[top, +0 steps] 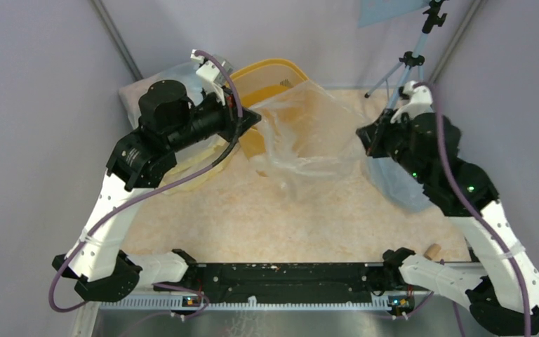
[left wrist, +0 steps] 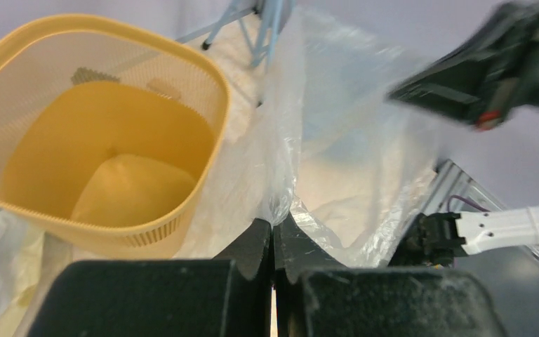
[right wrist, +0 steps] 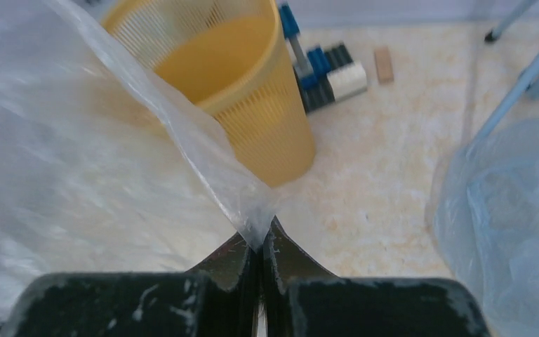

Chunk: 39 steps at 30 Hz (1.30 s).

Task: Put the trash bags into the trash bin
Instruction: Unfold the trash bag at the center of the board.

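Note:
A thin clear trash bag (top: 307,133) hangs stretched between my two grippers, just in front of the yellow trash bin (top: 270,81) and partly over its near side. My left gripper (top: 255,118) is shut on the bag's left edge; in the left wrist view its tips (left wrist: 275,226) pinch the film (left wrist: 337,140) beside the bin (left wrist: 98,140). My right gripper (top: 366,137) is shut on the bag's right edge; the right wrist view shows a corner of the film (right wrist: 77,140) caught between its tips (right wrist: 261,242). The bin (right wrist: 253,84) stands upright with its mouth open.
A bluish sack (top: 401,186) lies under my right arm, also in the right wrist view (right wrist: 505,232). Another sack (top: 156,78) sits behind my left arm. A blue-and-white block tower (right wrist: 323,70) and a small wooden piece (right wrist: 384,64) lie behind the bin. A tripod (top: 410,60) stands back right.

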Motion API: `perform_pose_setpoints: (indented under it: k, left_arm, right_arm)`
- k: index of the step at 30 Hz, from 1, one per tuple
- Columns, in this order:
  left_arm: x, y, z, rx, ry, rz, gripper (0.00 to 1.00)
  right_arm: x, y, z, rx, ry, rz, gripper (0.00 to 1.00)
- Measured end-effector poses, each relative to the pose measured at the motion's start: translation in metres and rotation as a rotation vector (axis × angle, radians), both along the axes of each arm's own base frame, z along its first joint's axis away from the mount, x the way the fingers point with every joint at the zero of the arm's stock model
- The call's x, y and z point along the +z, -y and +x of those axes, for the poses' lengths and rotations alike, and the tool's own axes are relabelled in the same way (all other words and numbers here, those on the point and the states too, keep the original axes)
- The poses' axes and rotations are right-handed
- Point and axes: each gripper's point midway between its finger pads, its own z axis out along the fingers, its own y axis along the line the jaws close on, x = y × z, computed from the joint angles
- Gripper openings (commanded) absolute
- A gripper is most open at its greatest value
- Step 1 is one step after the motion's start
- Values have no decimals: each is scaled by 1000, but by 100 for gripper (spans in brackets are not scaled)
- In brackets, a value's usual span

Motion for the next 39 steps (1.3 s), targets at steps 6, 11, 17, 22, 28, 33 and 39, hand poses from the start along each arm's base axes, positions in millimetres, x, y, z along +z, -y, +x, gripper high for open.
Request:
perform_pose_setpoints:
  k: [6,11,17,22,28,33,39]
  left_arm:
    - [-9,-19,5,107,-15,37,4]
    - [-44,-31,-4,132,-59,72,32]
    - [-126,-31,-5,122,-200,197,84]
    - [-153,-27,-18,56,-255,233,70]
    - [-106,-30,-39,0,-88,87,53]
    - [-63,-33,-52,-31,73,-38,33]
    - [-75,-4,-58,-179,93,-136,0]
  right_arm:
    - [112,10,-10,-5,188,105,0]
    - [126,5,-9,28,191,79,0]
    - [83,-19,11,93,64,-22,0]
    - [53,-30,18,132,-21,-74,0]
    - [40,-48,28,182,-57,-77,0]
    - [28,-63,42,206,-85,-81,0]
    - [14,-80,56,225,-123,-70,0]
